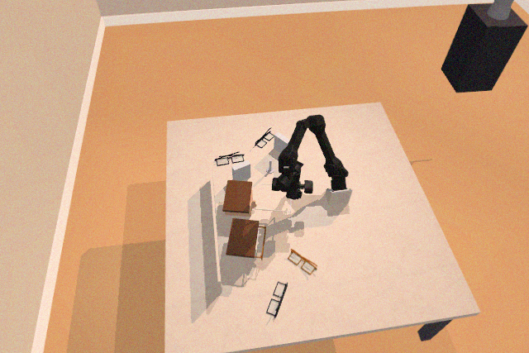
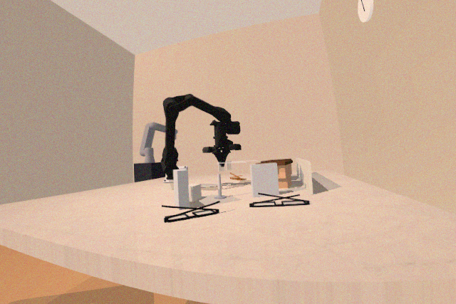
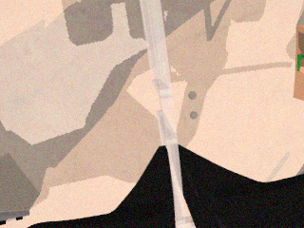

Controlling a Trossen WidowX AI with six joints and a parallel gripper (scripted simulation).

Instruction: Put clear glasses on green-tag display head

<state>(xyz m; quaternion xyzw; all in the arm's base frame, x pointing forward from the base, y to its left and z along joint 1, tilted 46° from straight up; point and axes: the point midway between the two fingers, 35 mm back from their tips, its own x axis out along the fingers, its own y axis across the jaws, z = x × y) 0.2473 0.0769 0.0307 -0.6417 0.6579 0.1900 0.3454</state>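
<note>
My gripper points down over the middle of the table and is shut on the clear glasses. The frame is held above the table top and runs out level toward the two display heads. In the wrist view it shows as a pale strip running up from between the fingers. Two brown-topped heads stand left of the gripper. A green tag shows on a head at the right edge of the wrist view. The nearer head wears an orange frame.
Black glasses and orange glasses lie on the table. White blocks and a thin stand stand behind the heads. A long white panel stands left of the heads.
</note>
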